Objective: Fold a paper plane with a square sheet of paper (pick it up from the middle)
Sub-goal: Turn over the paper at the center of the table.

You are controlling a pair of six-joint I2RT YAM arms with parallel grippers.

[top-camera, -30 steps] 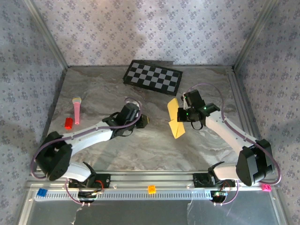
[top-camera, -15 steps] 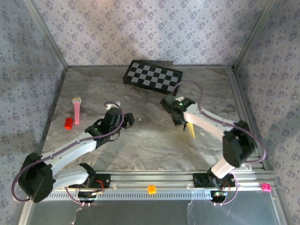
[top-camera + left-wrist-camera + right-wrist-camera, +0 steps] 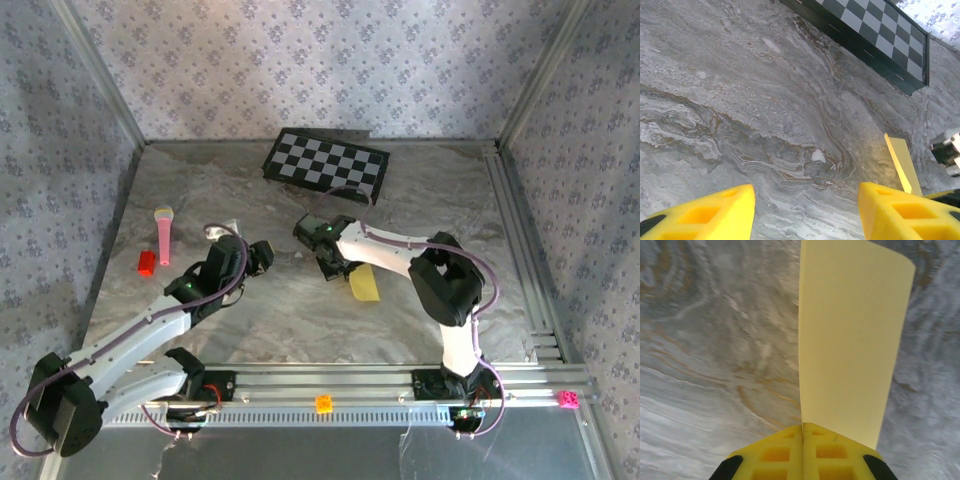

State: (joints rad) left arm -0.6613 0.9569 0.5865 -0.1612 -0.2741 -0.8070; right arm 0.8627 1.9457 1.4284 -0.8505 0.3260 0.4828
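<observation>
Paper (image 3: 850, 340), thin and likely light and limp, sits pinched at one end in the closed right tool (image 3: 802, 432) near the middle of the table (image 3: 200, 190); the open, empty left tool (image 3: 802, 196) would best pinch it close to a fold.

The checkerboard (image 3: 326, 163) lies on the table (image 3: 200, 190) behind the square sheet of paper (image 3: 364, 284), a block (image 3: 147, 262) well left.

grey marbled table (image 3: 300, 320), checkerboard (image 3: 326, 162) at far edge, pink stick (image 3: 163, 235) and red block (image 3: 147, 262) at left
</observation>
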